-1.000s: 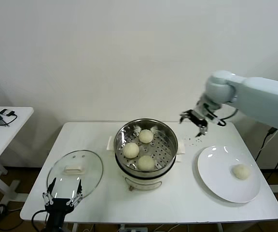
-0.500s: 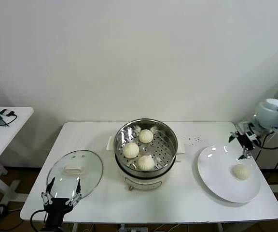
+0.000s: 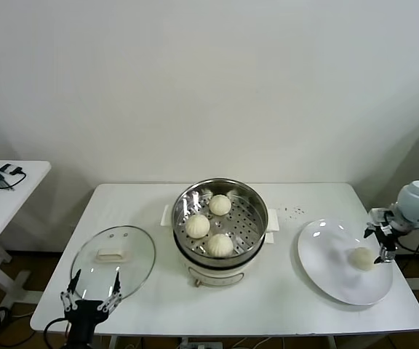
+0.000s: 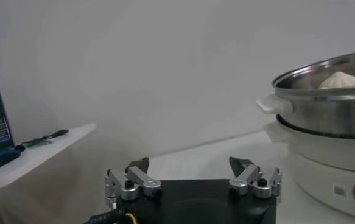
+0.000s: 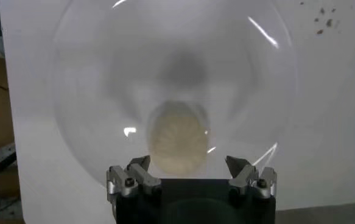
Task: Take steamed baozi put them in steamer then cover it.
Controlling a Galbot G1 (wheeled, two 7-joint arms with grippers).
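I have the white bench (image 3: pixel 289 298) filling the middle of my head view, with a second white side table (image 3: pixel 9 190) off to the robot's left carrying a few small dark items I cannot make out. The steamer (image 3: pixel 220 254) sits at the centre of the bench, uncovered, and three steamed baozi (image 3: pixel 198 225) rest on its perforated tray, one toward the back, one at the left and one at the front. To the right lies a flat white plate (image 3: pixel 329 273), and the fourth baozi (image 3: pixel 361 258) sits on its right side. The cover (image 3: pixel 113 254) lies flat on the bench at the front left, well apart from the steamer, white handle up. The right tool (image 3: pixel 381 240) hangs just above the far right edge of the plate, close beside that last baozi, its jaws spread apart and nothing between them; through its wrist camera the baozi (image 5: pixel 178 137) lies directly ahead of the spread fingers (image 5: pixel 133 176). The left tool (image 3: pixel 92 299) is parked low at the front edge of the bench, just before the cover, jaws likewise apart and empty
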